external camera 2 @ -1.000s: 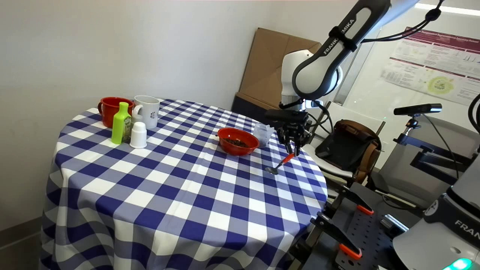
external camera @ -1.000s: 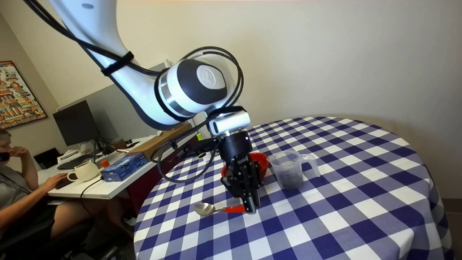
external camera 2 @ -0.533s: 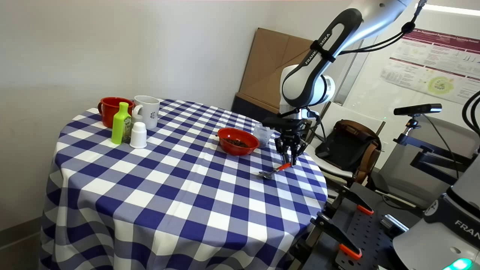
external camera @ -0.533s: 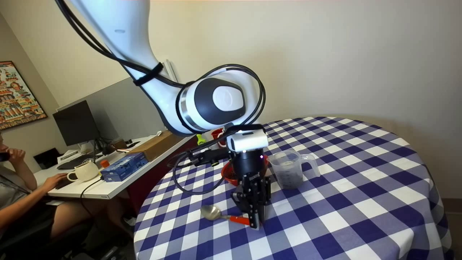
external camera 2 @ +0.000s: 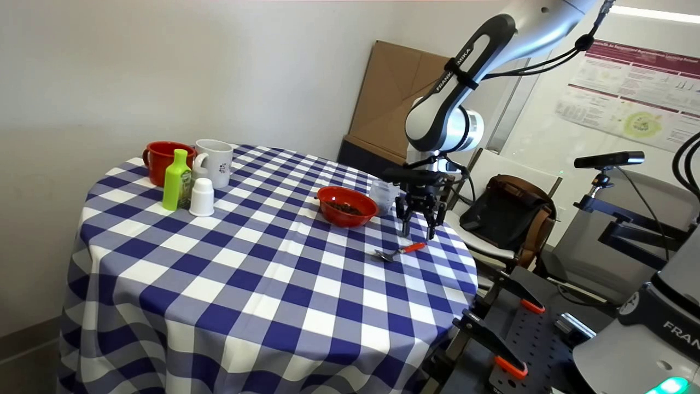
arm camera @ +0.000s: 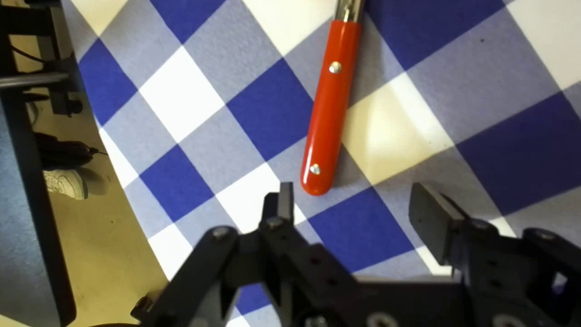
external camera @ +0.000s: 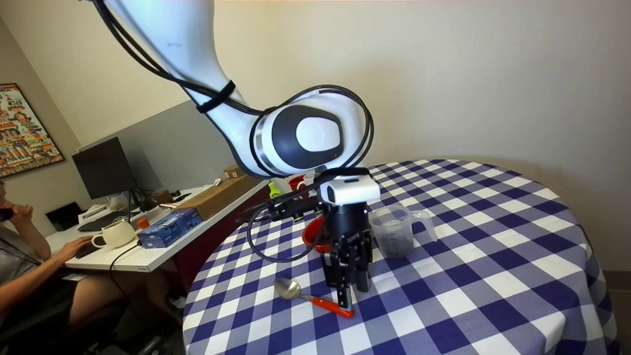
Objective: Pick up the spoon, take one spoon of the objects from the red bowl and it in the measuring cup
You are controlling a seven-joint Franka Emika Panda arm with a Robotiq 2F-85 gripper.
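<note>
The spoon, with a red handle [arm camera: 329, 104] and a metal scoop [external camera: 287, 288], lies on the checkered tablecloth. Open and empty, my gripper [arm camera: 356, 208] is just behind the handle's butt end, which sits closer to the left finger [arm camera: 286, 202]. In an exterior view the gripper [external camera 2: 418, 231] stands low over the cloth beside the handle [external camera 2: 414, 247]. The red bowl [external camera 2: 345, 219] holds the objects [external camera 2: 344, 208], a dark brown mass; the arm partly covers this bowl [external camera: 313, 235] in an exterior view. The clear measuring cup [external camera: 394, 236] stands upright beside it.
A red mug [external camera 2: 162, 164], a white mug [external camera 2: 219, 164], a green bottle [external camera 2: 174, 183] and a small white bottle [external camera 2: 202, 198] are grouped at the table's far side. The table's edge falls off close to the spoon [arm camera: 113, 150]. A person sits at a desk [external camera: 148, 261] nearby.
My gripper came down with the spoon in it, then opened and let go. The spoon, raised a second ago, now rests on the cloth. Bowl and cup stayed put.
</note>
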